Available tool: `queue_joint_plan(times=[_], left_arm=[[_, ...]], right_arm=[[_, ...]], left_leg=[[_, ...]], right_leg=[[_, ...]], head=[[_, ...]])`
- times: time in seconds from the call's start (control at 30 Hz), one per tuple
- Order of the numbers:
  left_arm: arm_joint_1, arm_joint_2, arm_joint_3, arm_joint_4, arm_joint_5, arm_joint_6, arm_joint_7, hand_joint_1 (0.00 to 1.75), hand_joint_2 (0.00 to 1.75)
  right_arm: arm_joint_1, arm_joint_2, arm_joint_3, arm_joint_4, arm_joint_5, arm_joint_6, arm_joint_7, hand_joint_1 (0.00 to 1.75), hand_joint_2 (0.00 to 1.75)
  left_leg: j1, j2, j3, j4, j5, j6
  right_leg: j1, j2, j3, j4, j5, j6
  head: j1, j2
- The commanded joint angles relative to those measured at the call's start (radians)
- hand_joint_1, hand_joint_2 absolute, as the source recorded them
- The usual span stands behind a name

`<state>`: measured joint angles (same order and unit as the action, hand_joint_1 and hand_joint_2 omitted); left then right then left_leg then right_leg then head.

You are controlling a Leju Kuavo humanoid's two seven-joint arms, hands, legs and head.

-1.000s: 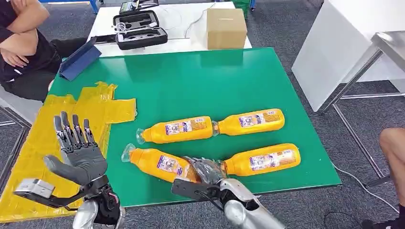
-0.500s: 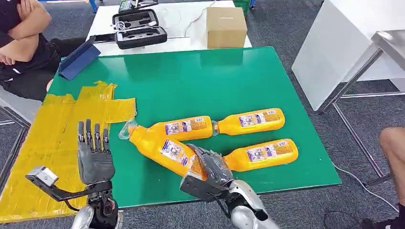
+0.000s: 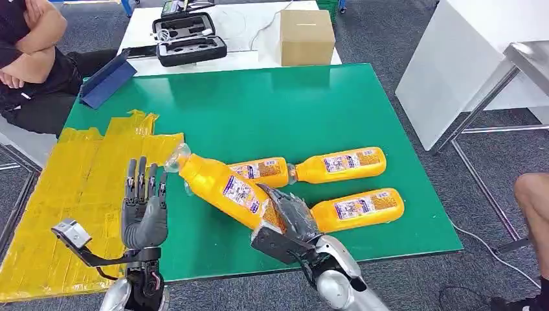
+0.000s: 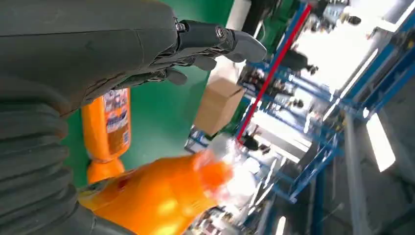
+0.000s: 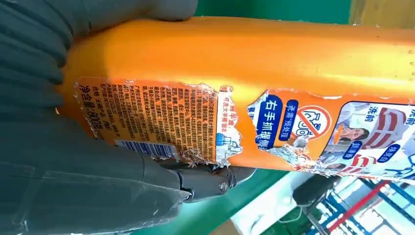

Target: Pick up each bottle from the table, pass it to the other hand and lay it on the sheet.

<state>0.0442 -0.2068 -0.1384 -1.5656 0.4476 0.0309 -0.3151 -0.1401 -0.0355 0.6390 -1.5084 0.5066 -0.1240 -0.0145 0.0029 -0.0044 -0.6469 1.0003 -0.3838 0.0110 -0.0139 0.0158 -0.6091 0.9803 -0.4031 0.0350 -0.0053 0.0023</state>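
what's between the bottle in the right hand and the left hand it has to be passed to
Nothing visible. The right hand holds the lifted bottle by its base, neck pointing at the left hand, which is raised with fingers apart. Between them is only air above the bare green table. The yellow sheet lies just beyond the left hand.

We were in a lab or workshop hall: grey carpet floor (image 3: 414,39), a green work surface (image 3: 259,110), a white table (image 3: 259,26) carrying an open equipment case (image 3: 189,40) and cardboard box (image 3: 307,37), and blue steel racking (image 4: 337,122) under bright overhead lights.
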Motion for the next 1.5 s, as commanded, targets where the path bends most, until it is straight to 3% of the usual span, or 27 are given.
queue_joint_plan(times=[0.03,0.37,0.53,0.97,1.0,1.03,1.5], left_arm=[[-0.07,0.067,-0.088,0.106,-0.105,-0.049,0.022,0.0,1.75],[-0.098,0.059,-0.109,0.128,-0.247,-0.04,0.033,0.0,1.75],[-0.119,0.036,-0.087,0.164,-0.256,-0.025,0.039,0.0,1.75],[-0.13,0.03,-0.082,0.168,-0.221,-0.038,0.05,0.0,1.75],[-0.129,0.028,-0.075,0.168,-0.211,-0.038,0.048,0.38,1.75],[-0.128,0.026,-0.072,0.168,-0.203,-0.039,0.046,1.73,1.75],[-0.115,0.017,-0.047,0.145,-0.152,-0.046,0.026,1.75,1.75]], right_arm=[[-0.122,0.005,0.011,0.055,-0.008,0.035,-0.013,1.75,1.75],[-0.16,0.039,0.102,0.089,0.015,0.069,-0.005,1.75,1.75],[-0.183,0.072,0.249,0.128,0.057,0.099,0.001,1.75,1.75],[-0.233,0.101,0.347,0.232,0.048,0.134,0.001,1.75,1.75],[-0.236,0.101,0.355,0.236,0.047,0.137,0.0,1.75,1.75],[-0.238,0.1,0.359,0.238,0.046,0.139,-0.001,1.75,1.75],[-0.236,0.076,0.355,0.231,0.05,0.125,0.012,1.75,1.75]], left_leg=[[0.0,0.001,0.005,0.0,-0.001,-0.001],[0.0,0.001,0.004,-0.001,-0.001,-0.001],[0.0,0.003,0.005,-0.001,-0.002,-0.001],[0.0,0.0,0.004,-0.001,-0.001,-0.001],[0.001,0.0,0.005,-0.001,-0.001,-0.001],[0.001,0.001,0.004,-0.001,-0.001,-0.001],[0.001,-0.001,0.004,-0.001,-0.001,-0.001]], right_leg=[[0.0,-0.001,0.004,0.0,-0.001,-0.002],[0.0,0.0,0.004,0.0,-0.001,-0.001],[0.001,0.001,0.005,0.0,-0.001,-0.002],[0.0,-0.002,0.004,0.0,-0.001,-0.002],[0.001,-0.002,0.005,-0.001,-0.002,-0.002],[0.001,-0.001,0.004,-0.001,-0.001,-0.002],[0.001,-0.004,0.004,-0.001,-0.002,-0.002]], head=[[0.0,0.0],[0.0,0.0],[0.0,0.0],[0.0,0.0],[0.0,0.0],[0.0,0.0],[0.0,0.0]])
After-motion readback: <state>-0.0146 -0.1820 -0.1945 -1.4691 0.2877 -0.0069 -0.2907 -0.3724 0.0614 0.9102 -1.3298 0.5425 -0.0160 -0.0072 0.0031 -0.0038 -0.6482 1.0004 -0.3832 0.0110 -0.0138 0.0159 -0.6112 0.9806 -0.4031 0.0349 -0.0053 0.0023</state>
